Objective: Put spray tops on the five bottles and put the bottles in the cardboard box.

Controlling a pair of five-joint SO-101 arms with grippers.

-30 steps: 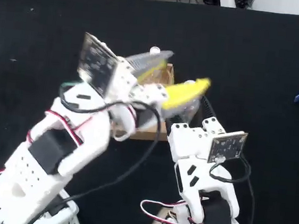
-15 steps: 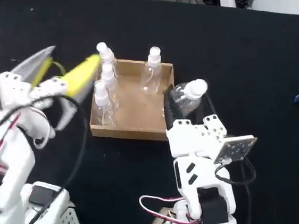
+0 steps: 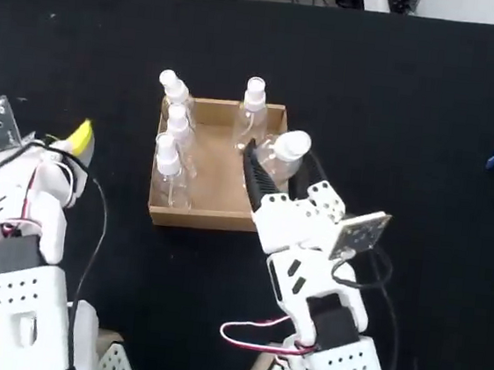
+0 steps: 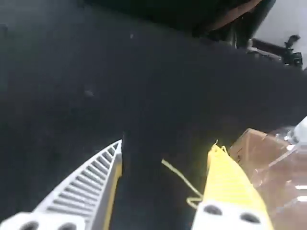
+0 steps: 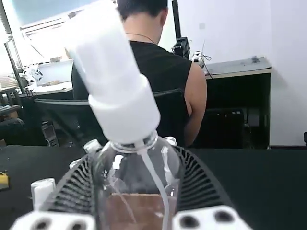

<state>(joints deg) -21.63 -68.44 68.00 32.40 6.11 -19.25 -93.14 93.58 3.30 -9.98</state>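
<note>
**High view.** My right claw (image 3: 274,166) is closed round the body of a clear plastic bottle with white spray top (image 3: 286,148), at the 3 o'clock rim of the shallow brown cardboard box (image 3: 208,220). Three capped bottles (image 3: 179,125) line the 9 o'clock wall, and a fourth capped bottle (image 3: 252,115) stands at 1 o'clock. The floor toward 5 o'clock is free. My left claw (image 3: 77,138) sits off the box's 9 o'clock side, well apart.

**Left wrist view.** The left claw (image 4: 165,148) is partly open and empty above the black table (image 4: 72,72).

**Right wrist view.** The bottle (image 5: 134,172) leans between the ribbed fingers (image 5: 201,182). I expect it to be light, thin-walled and slippery, so hold the body below the shoulder with moderate force.
</note>
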